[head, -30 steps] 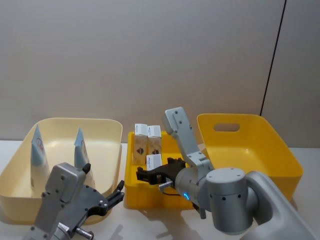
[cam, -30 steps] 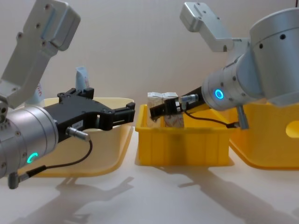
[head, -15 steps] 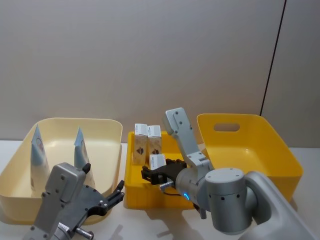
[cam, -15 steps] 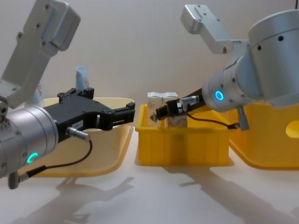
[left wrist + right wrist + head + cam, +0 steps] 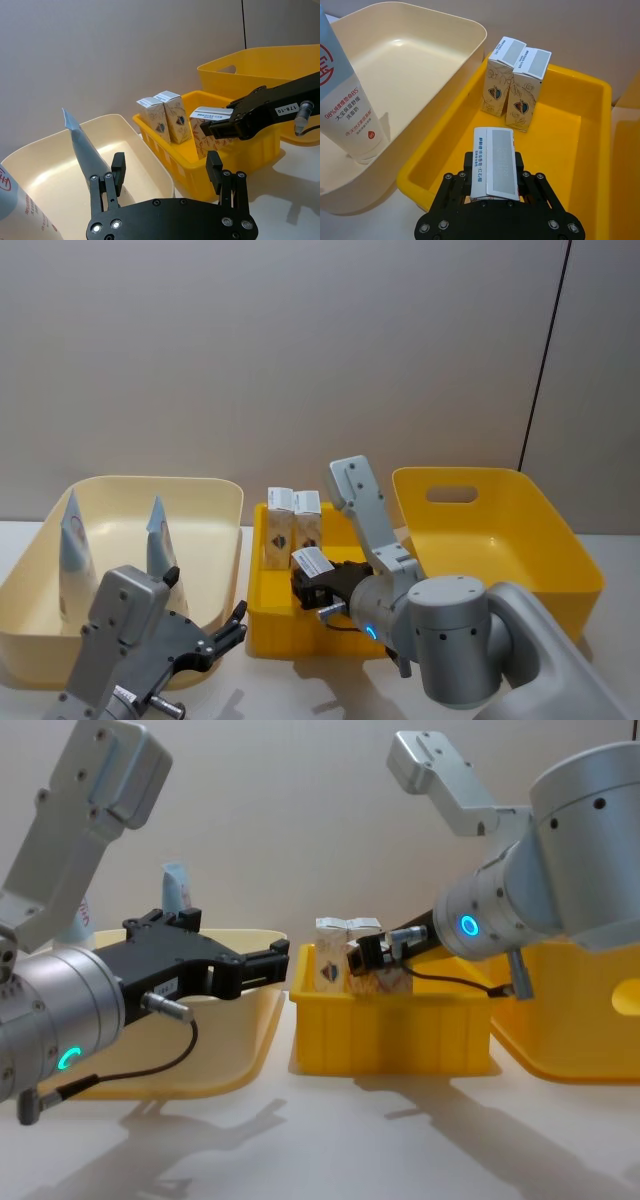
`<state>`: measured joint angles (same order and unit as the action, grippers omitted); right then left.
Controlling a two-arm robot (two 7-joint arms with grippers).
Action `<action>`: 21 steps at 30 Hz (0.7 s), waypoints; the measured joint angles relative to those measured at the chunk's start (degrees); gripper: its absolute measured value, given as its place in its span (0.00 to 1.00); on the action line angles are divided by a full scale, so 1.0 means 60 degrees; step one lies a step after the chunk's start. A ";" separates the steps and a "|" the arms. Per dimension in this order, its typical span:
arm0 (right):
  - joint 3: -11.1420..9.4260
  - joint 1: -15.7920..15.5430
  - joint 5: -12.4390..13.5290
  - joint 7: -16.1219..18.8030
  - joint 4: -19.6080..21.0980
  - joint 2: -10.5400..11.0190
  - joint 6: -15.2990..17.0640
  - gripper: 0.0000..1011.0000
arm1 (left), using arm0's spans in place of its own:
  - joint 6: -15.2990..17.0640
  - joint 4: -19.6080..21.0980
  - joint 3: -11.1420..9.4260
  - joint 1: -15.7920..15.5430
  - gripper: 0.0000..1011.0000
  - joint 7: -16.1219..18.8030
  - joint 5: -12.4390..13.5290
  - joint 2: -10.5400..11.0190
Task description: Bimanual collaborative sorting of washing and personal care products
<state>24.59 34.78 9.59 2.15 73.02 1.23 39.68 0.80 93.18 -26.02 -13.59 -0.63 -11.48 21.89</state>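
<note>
**R arm has a carton pinched over the small tray, L arm hanging open**

Quick rundown. The right end effector point(image 5: 493, 172) is clamped on a small cream carton point(image 5: 312, 562). The fingers squeeze it from both sides and the grey-and-white label on top faces up, poking out past the fingertips. The carton sits a bit tilted, not dead upright. It's inside the outline of the small yellow tray point(image 5: 400, 1035), roughly mid-tray and toward the front. From the chest cam its top shows above the tray rim. Can't tell if its bottom touches the tray floor, bc the front wall hides that part.

Behind it, in the tray's back-left area, are two more of the same. The left standing carton point(image 5: 281, 530) and right standing carton point(image 5: 309, 523) are both upright and touching side by side. The gripped one is near them but apart, w/ a clear gap.

The left end effector point(image 5: 166, 162) has its fingers spread wide. It hovers low over the worktop point(image 5: 330, 1140), at the front-right corner of the cream bin point(image 5: 120, 502) and just beside the tray's left front corner. Its fingers point fwd toward the tray and aren't touching either container afaict.

Inside the cream bin are two light-blue tubes standing cap-down. The left tube point(image 5: 75, 550) is near the bin's left wall. The right tube point(image 5: 160, 540) is nearer the middle, just behind the left end effector.

The big yellow bin point(image 5: 500, 540) sits to the right of the tray, w/ a handle cutout in its back wall.
</note>
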 joint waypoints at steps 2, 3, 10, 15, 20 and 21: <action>-0.0002 0.0000 -0.0003 -0.0003 -0.0002 -0.0001 0.0000 0.41 | 0.0000 -0.0001 -0.0001 0.0000 0.99 0.0000 0.0000 0.0000; -0.0002 0.0000 -0.0003 -0.0003 -0.0002 -0.0001 0.0000 0.41 | 0.0000 0.0000 0.0000 0.0000 0.99 0.0000 0.0000 0.0000; -0.0028 -0.0012 -0.0016 0.0006 0.0055 0.0006 -0.0048 0.41 | 0.0000 0.0000 0.0000 0.0000 0.99 0.0000 0.0000 0.0000; -0.0071 -0.0048 -0.0031 0.0033 0.0242 0.0043 -0.0210 0.41 | 0.0000 0.0000 0.0000 0.0000 0.99 0.0000 0.0000 0.0000; -0.0142 -0.0106 -0.0079 0.0052 0.0602 0.0125 -0.0437 0.41 | 0.0000 -0.0001 0.0000 0.0000 0.99 0.0000 0.0000 0.0000; -0.0157 -0.0116 -0.0089 0.0054 0.0679 0.0144 -0.0469 0.41 | 0.0000 -0.0001 0.0000 0.0000 0.99 0.0000 0.0001 0.0000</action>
<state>23.65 34.09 9.06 2.47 77.10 2.09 36.86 0.80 93.17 -26.03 -13.59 -0.63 -11.48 21.89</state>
